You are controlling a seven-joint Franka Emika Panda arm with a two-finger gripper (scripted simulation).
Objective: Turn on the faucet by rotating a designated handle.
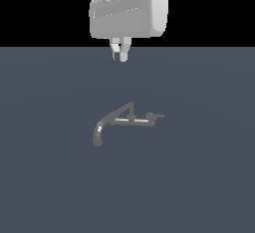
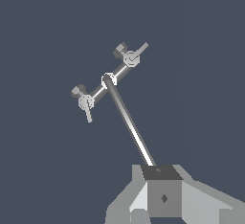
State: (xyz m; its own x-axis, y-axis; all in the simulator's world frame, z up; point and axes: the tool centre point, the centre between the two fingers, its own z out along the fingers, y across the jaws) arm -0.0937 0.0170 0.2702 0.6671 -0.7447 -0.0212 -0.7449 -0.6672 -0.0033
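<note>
With the pincer (image 1: 120, 56) hung nearly closed, empty, well above the faucet (image 1: 122, 121), a descent beside the handle (image 1: 156, 116) is advised, pushing near its tip.

A flat slate-blue floor (image 1: 45, 187) fills the lower part of the exterior view, plain and unmarked, ending at a straight edge against black. On it sits one thing, the faucet (image 1: 124, 121), small and dark grey, near the middle. Its curved spout (image 1: 107, 122) sweeps toward the exterior view's left and ends in a round nozzle (image 1: 97, 140). A glinting straight bar (image 1: 132, 121) runs toward the exterior view's right, where the short handle (image 1: 155, 116) sticks out.
</note>
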